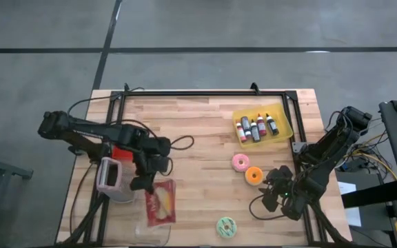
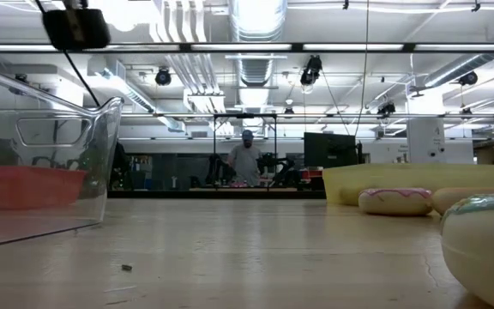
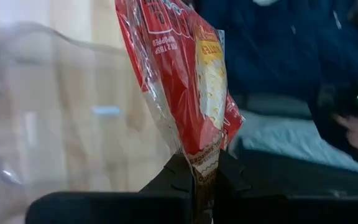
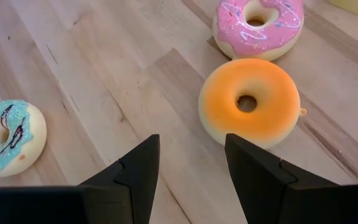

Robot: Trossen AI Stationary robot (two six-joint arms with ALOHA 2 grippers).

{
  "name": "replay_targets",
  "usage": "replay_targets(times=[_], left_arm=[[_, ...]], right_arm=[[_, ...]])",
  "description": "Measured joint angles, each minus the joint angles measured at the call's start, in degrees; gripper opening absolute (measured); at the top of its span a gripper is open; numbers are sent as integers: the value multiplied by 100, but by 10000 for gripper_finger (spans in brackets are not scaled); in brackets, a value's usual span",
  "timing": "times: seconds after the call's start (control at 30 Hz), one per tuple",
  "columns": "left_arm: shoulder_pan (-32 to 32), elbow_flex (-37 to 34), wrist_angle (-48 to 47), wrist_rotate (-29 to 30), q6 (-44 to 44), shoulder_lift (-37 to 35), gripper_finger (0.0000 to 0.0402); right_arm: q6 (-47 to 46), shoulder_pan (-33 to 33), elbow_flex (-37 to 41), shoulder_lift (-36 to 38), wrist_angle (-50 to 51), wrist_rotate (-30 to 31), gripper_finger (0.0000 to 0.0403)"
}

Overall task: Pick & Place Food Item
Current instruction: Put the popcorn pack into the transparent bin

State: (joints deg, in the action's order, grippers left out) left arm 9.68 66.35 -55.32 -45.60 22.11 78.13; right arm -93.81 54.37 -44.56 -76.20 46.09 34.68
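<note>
My left gripper (image 1: 145, 183) is shut on a red snack packet (image 1: 161, 205) that shows a yellow food item through its clear window (image 3: 211, 81). It holds the packet over a clear plastic container (image 1: 150, 233) at the table's near left. My right gripper (image 4: 191, 155) stands open above the bare table with nothing between its fingers. Just ahead of it lies an orange doughnut (image 4: 248, 102). A pink doughnut (image 4: 258, 22) lies beyond that one, and a teal doughnut (image 4: 5, 137) off to the side. My left gripper pinches the packet's crimped end seam (image 3: 202, 163) between its two fingers. The fingers slant downward from the table's left side. The packet sticks out ahead of the fingers, lifted over the clear container, with its printed face in view.
A yellow tray (image 1: 286, 128) with several small bottles stands at the far right. Something red (image 2: 24, 184) sits beyond the clear container (image 2: 67, 146). The pink (image 1: 240, 162), orange (image 1: 253, 175) and teal (image 1: 225, 226) doughnuts lie on the table's right half. A person stands far off in the room.
</note>
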Motion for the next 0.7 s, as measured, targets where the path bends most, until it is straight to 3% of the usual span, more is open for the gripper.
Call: replay_targets(times=[0.13, 0.4, 0.7], left_arm=[[149, 0, -260, -64, -273, -2, 27], [181, 0, -265, 833, -264, 38, 27], [359, -125, -410, 1391, -718, 39, 27]], right_arm=[[-1, 0, 0, 0, 0, 2, 178], [-1, 0, 0, -95, -2, 57, 178], [-1, 0, 0, -334, -3, 111, 178]])
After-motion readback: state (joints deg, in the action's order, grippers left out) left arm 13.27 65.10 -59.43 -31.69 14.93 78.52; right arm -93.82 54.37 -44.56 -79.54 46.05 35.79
